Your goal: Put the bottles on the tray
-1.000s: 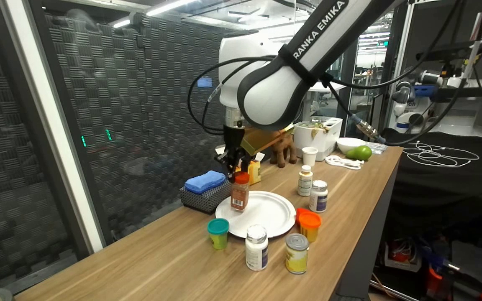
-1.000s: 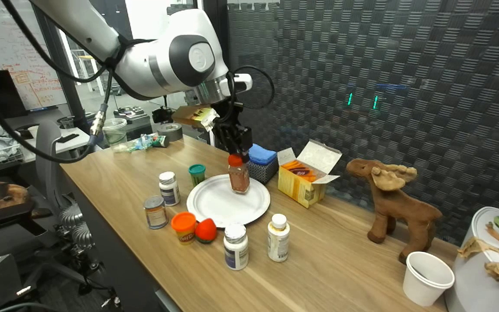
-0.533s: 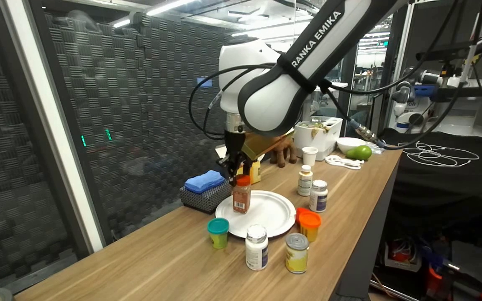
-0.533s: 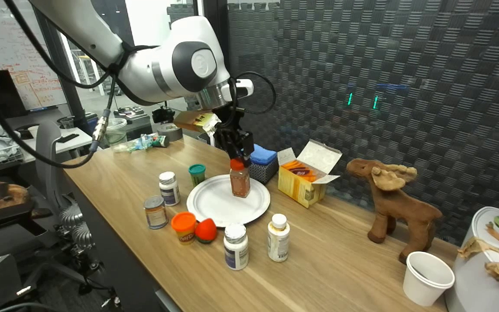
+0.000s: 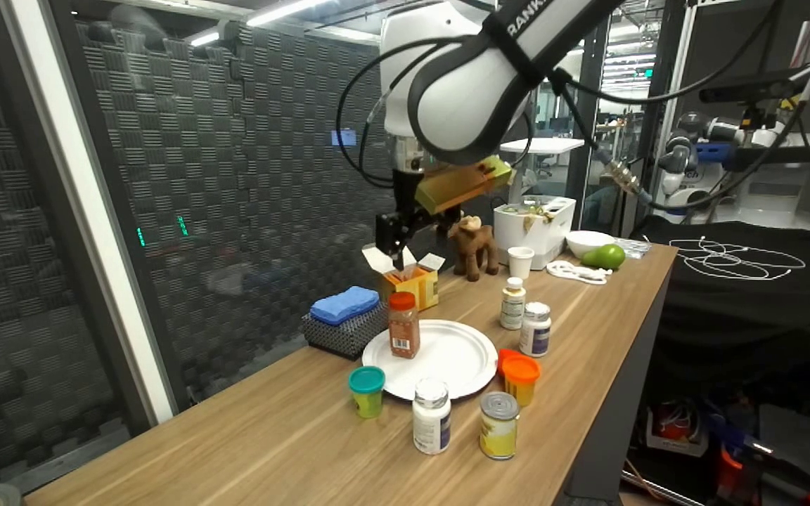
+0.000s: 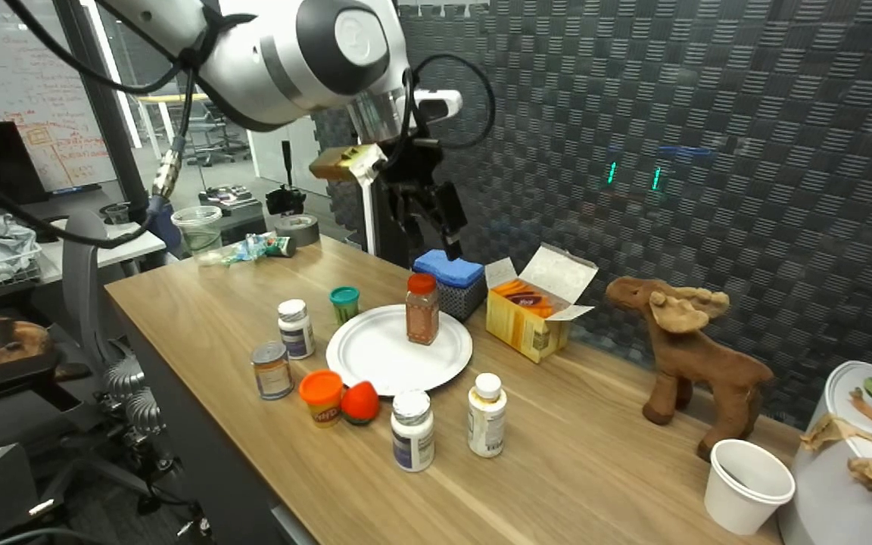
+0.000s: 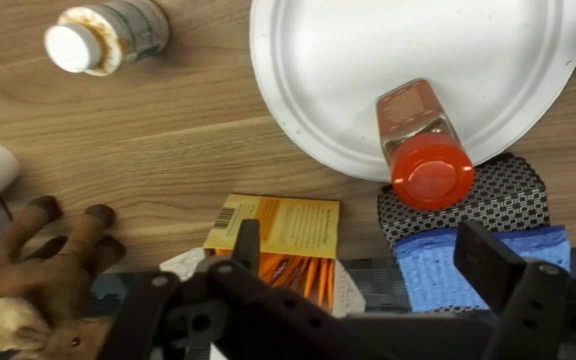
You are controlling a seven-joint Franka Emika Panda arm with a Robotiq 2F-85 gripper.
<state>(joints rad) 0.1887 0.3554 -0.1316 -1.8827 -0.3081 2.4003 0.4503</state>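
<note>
Across the wood-grain worktop (image 5: 257, 450): one round white tray (image 5: 458, 362), flat, carrying one red-capped bottle (image 5: 404, 334), square-sided, upright, off-centre towards the woven box (image 6: 460, 299). Around the tray, set on the worktop: one teal-lidded tub (image 6: 345, 306), green; one white jar (image 6: 296, 334), dark label; one metal can (image 6: 272, 371); one orange-lidded tub (image 6: 323, 401); just beside this, one red object (image 6: 360, 401), kind uncertain; one second white jar (image 6: 412, 435); one slimmer white bottle (image 6: 487, 420), beside the last. Near the dark wall (image 6: 784, 166): said woven box, topped by one blue pad (image 6: 449, 265); one open yellow box (image 6: 527, 329) of orange packets (image 6: 524, 297); one plush moose (image 6: 697, 363), brown; near it, one white cup (image 6: 735, 499). Jaws: spread wide apart in the wrist view; above the worktop and clear of the red-capped bottle in both exterior views.
</note>
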